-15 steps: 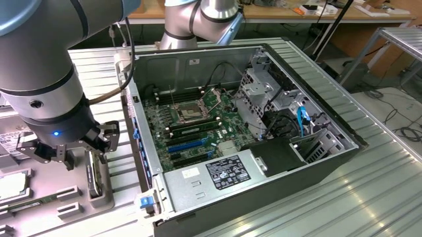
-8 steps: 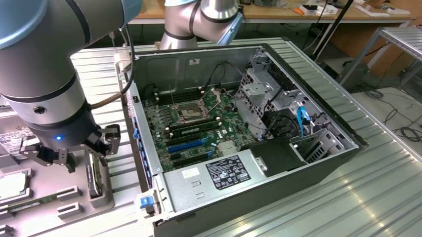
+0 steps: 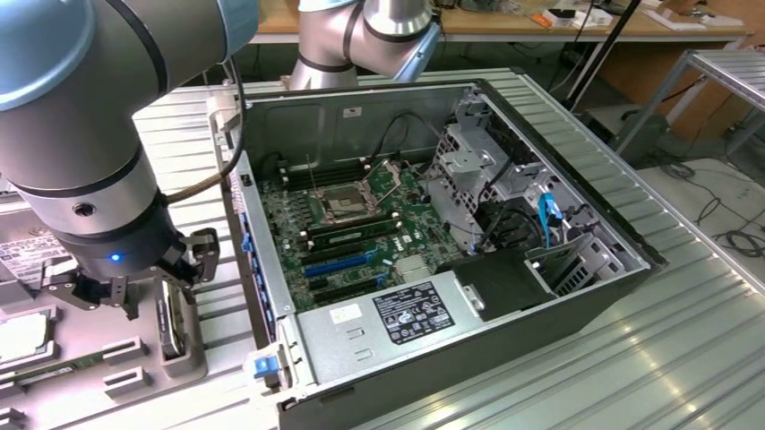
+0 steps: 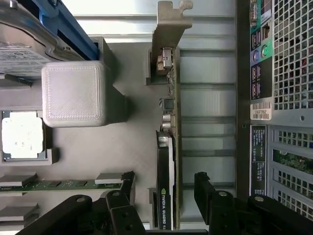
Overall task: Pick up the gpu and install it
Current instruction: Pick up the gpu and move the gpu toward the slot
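Note:
The gpu [image 4: 168,122] stands on its edge in a slot of the grey parts tray [image 4: 137,147]. Its silvery bracket [image 4: 168,29] is at one end and a black cooler with an NVIDIA label [image 4: 165,200] at the other. My gripper [image 4: 166,188] is open, with one black finger [image 4: 128,185] on each side of the cooler end and a gap to the card on both sides. In the exterior view my gripper [image 3: 153,285] hangs over the tray at that view's left, just above the gpu [image 3: 172,324]. The open computer case [image 3: 502,269] lies beside it, with blue slots [image 3: 340,262] on its motherboard.
The tray also holds a silver hard drive [image 4: 19,54], a processor chip [image 4: 22,134], a green memory stick [image 4: 58,185] and a raised grey block [image 4: 73,93]. The case's rear panel [image 4: 281,98] runs close alongside the gpu. Everything rests on a ribbed metal table [image 3: 669,358].

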